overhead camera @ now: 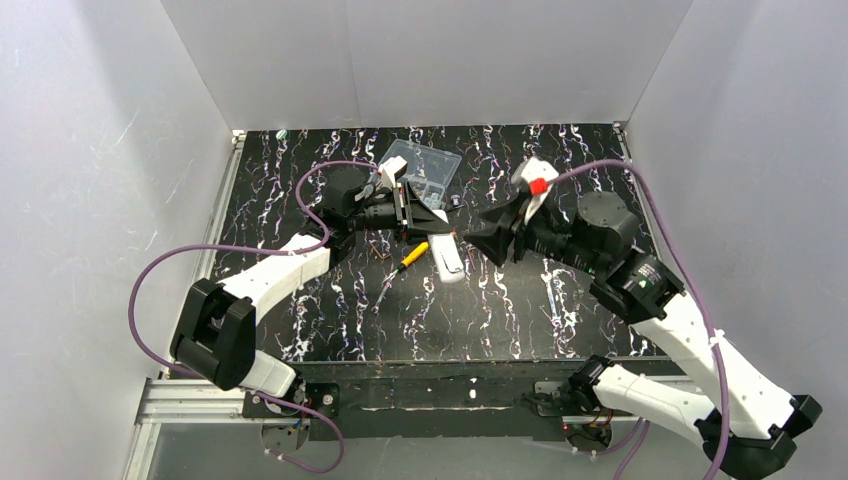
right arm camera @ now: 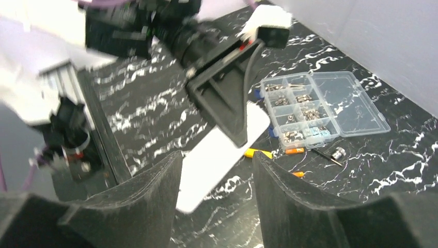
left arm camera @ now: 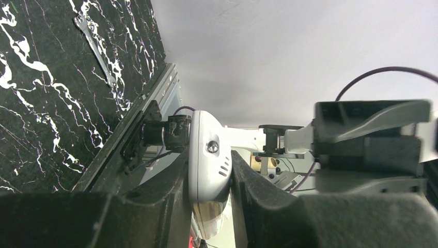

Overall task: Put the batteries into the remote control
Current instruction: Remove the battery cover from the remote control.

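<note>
My left gripper (left arm camera: 208,155) is shut on the white-silver remote control (left arm camera: 206,170), clamping its rounded end with the small lens. From above, the left gripper (overhead camera: 432,215) holds the remote control (overhead camera: 449,260) out over the table's middle. My right gripper (overhead camera: 488,238) faces it from the right and stands open. In the right wrist view the remote control (right arm camera: 217,160) slants down between the open right gripper's (right arm camera: 217,157) fingers; contact is unclear. Two small orange batteries (right arm camera: 294,151) (right arm camera: 298,174) lie on the table near the box.
A clear compartmented box (right arm camera: 323,101) (overhead camera: 425,165) with small parts lies open at the back. A yellow-handled screwdriver (overhead camera: 413,254) (right arm camera: 257,153) lies beside the remote. A small metal bit (right arm camera: 338,153) sits by the box. A flat wrench (left arm camera: 95,49) lies on the marbled black table (overhead camera: 330,320).
</note>
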{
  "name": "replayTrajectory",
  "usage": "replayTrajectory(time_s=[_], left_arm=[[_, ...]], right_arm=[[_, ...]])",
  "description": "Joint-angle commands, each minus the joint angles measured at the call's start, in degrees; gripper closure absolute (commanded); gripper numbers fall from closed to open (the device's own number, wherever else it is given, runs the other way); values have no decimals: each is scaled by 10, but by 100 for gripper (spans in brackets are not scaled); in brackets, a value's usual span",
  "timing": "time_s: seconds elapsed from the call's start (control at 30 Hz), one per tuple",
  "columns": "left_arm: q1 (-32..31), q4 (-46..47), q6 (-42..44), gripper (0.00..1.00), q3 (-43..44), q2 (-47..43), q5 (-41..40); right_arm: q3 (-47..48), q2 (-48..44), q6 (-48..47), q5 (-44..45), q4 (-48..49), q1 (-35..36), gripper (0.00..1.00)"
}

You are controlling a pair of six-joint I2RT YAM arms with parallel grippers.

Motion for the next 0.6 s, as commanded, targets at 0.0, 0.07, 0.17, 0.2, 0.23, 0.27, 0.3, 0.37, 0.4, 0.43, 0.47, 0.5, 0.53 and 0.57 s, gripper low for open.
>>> replayTrajectory(time_s=[0.0,0.07,0.17,0.2,0.23,0.27,0.3,0.37,0.4,0.43,0.47,0.5,0.53,0.57], left_arm=[[-3,43,-2,100,12,-1,24],[-3,47,-4,100,12,0,24],[-3,46,-4,100,12,-1,24],[-3,46,-4,100,12,-2,23],[-3,46,-4,100,12,-2,23],[-3,45,-4,100,12,-3,23],[-3,45,-4,100,12,-3,24],[-3,42,-2,100,12,-5,24],[-3,40,-1,100,12,-5,25],[-3,39,-1,100,12,-5,24],[-3,39,-1,100,12,-5,25],[-3,39,-1,100,13,-5,24],[-3,38,0,100,13,-5,24],[-3,37,-1,100,13,-5,25]], right_arm=[[98,41,153,168,-39,49,38],[136,77,180,265,-82,98,37],[203,136,240,339,-169,134,36],[215,151,261,346,-191,137,35],[219,161,274,346,-203,138,33],[217,168,283,346,-208,139,31],[216,174,289,346,-212,139,29],[217,187,293,344,-225,139,27],[219,194,294,345,-233,139,27],[221,199,294,345,-239,139,26],[222,205,293,343,-244,139,25],[223,211,292,339,-249,139,25],[226,216,291,336,-253,139,25],[227,220,290,330,-255,140,24]])
